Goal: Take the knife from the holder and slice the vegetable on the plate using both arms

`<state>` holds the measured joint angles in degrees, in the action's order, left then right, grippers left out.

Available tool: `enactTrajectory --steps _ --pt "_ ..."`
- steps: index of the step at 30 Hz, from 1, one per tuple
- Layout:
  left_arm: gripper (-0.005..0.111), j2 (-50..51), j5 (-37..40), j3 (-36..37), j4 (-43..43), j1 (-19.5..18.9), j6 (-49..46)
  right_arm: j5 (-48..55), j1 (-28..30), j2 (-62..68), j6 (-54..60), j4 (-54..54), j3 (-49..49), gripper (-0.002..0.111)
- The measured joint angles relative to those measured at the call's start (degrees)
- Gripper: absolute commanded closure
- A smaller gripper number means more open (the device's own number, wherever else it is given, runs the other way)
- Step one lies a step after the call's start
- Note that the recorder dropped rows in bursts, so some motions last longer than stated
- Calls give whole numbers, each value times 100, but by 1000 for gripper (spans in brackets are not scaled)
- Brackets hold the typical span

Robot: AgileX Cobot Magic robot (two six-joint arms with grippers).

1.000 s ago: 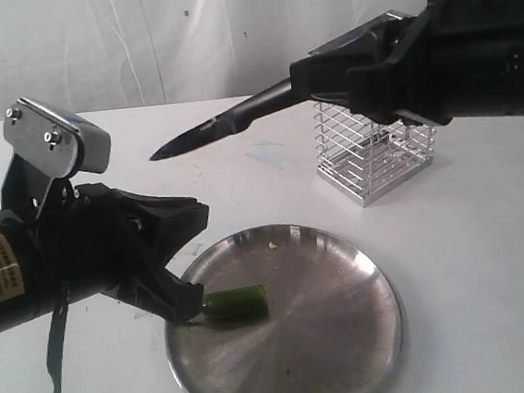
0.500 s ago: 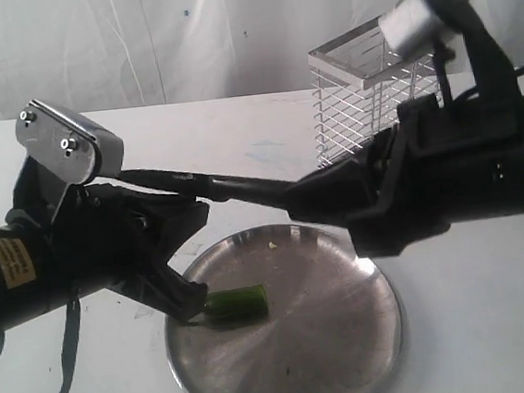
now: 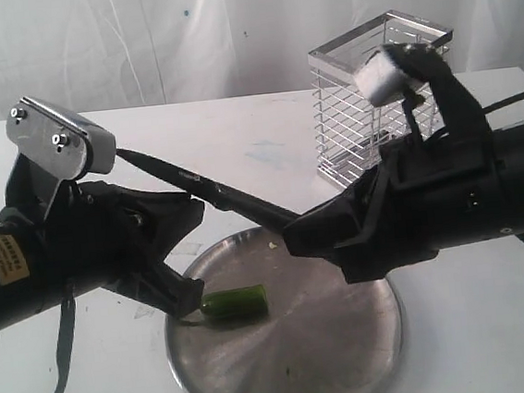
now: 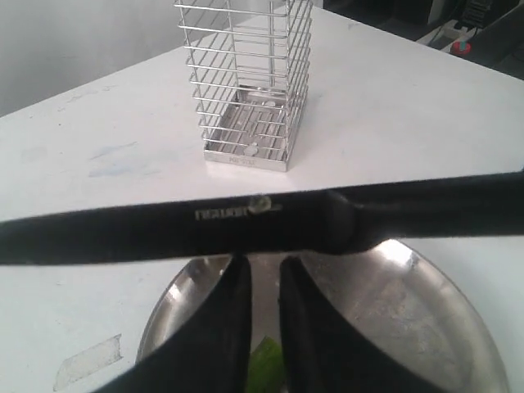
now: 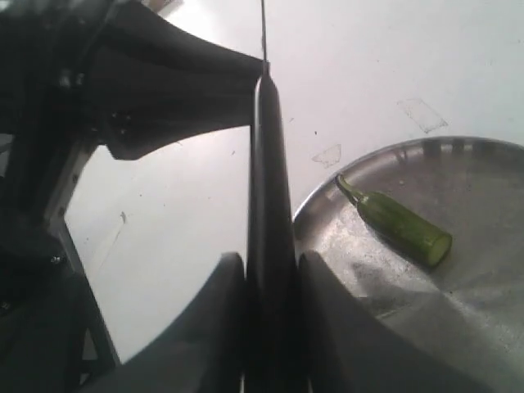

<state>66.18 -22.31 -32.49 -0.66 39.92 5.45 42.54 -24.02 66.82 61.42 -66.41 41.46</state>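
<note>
The green pepper [image 3: 240, 303] lies on the left part of the silver plate [image 3: 332, 348], stem pointing left. My left gripper [image 3: 196, 300] hangs well above it. In the left wrist view its fingers [image 4: 233, 327] leave only a narrow slit, and the pepper [image 4: 266, 368] shows through it. In the right wrist view the whole pepper [image 5: 401, 225] and its stem lie free on the plate [image 5: 467, 164]. My right gripper [image 3: 294, 235] is shut on the black handle of the knife [image 3: 195, 180]. The blade slants up-left over the left gripper. The knife [image 4: 246, 217] crosses the left wrist view.
The empty wire holder [image 3: 365, 112] stands on the white table behind my right arm. The silver bracket [image 3: 53, 142] on my left arm is right beside the blade tip. Bits of tape [image 5: 422, 115] mark the table. A white curtain closes off the back.
My right arm has come down and left from in front of the holder, bringing the knife, still high above the table, over the left gripper. The left arm shifted only slightly. The pepper stayed put.
</note>
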Motion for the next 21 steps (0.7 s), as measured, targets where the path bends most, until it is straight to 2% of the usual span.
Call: enactTrajectory --steps 11,14,18,21 --pt "85 -27 342 0 0 0 -218 -952 0 -159 -873 217 -307 108" --pt "73 -63 707 0 -121 0 -354 -1276 0 -452 -1653 778 -591 108" --pt "44 -20 1276 0 -737 93 -379 -1475 0 -807 -2259 1315 -1019 108" --pt "37 180 1386 -44 -1286 384 -379 -1457 0 -1072 -2381 1402 -1230 108"
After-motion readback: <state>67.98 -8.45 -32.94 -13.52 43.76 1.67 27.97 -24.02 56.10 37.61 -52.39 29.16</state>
